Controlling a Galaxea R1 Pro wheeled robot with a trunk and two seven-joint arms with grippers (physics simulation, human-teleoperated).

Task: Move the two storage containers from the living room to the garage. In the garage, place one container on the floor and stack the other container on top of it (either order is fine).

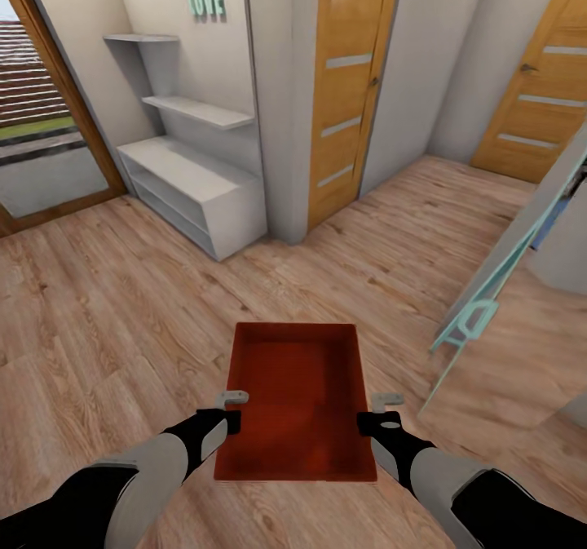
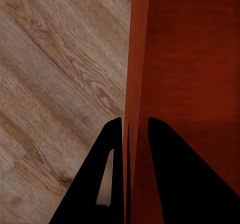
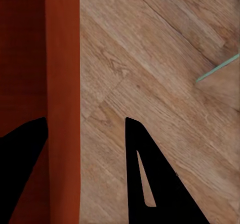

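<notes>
Grip, left: left gripper (image 2: 135,129) has one finger either side of the container's long wall, pinched on it — a snug bite.
Grip, right: right gripper (image 3: 85,129) straddles the opposite wall, but its outer finger (image 3: 150,184) stands off the plastic; I can't tell whether it truly clamps.
Load: one storage container (image 1: 297,394), lidless, is carried level between both arms just ahead of the trunk, above the wood-plank floor (image 1: 106,312).
Advice: keep both wrists at matching height and spacing — thin walls would likely flex or slip if one arm leads.
Obstacle: leaning mint-edged panel (image 1: 497,272) near on the right; steer wide of it.
Route: wooden door (image 1: 346,84) lies ahead, another door (image 1: 542,84) further right.
Beyond: white shelf unit (image 1: 191,186) on the left.
</notes>
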